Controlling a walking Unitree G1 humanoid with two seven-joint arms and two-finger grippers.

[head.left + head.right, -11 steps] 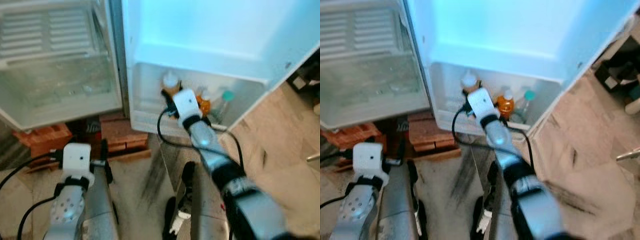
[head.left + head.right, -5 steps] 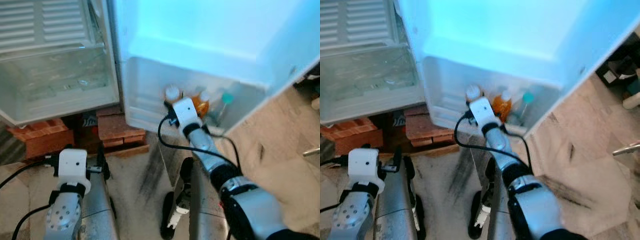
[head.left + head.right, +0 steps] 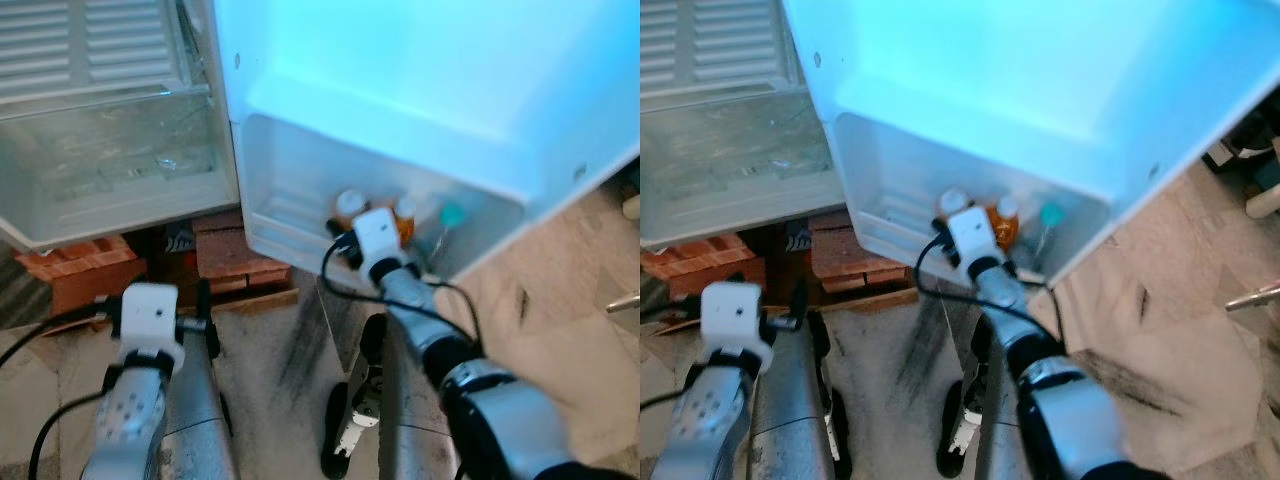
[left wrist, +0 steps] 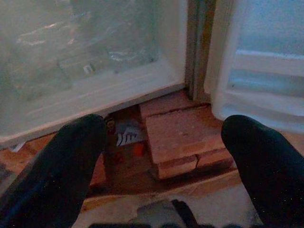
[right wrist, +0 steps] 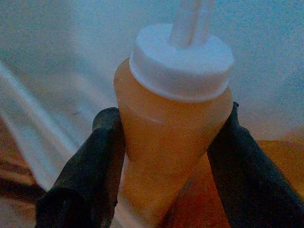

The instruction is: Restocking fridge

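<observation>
Two black fingers (image 5: pixel 90 161) of the right claw (image 5: pixel 166 142) are pinching the orange juice bottle (image 5: pixel 173 137) inside the door bin (image 3: pixel 290 215), beside another orange bottle (image 3: pixel 405 215). Seating it upright before releasing would be wise. The left claw (image 4: pixel 164 156) is hanging spread above the bricks (image 4: pixel 183 142).

The door bin (image 3: pixel 290 215) sits at the foot of the open fridge door (image 3: pixel 420 70), to the right of the fridge compartment (image 3: pixel 110 170). In the bin, three bottles stand in a row: one (image 3: pixel 349 207) left, one (image 3: pixel 405 215) middle, one (image 3: pixel 450 218) right. Bricks (image 3: pixel 235 262) lie below the compartment, left of the bin.
</observation>
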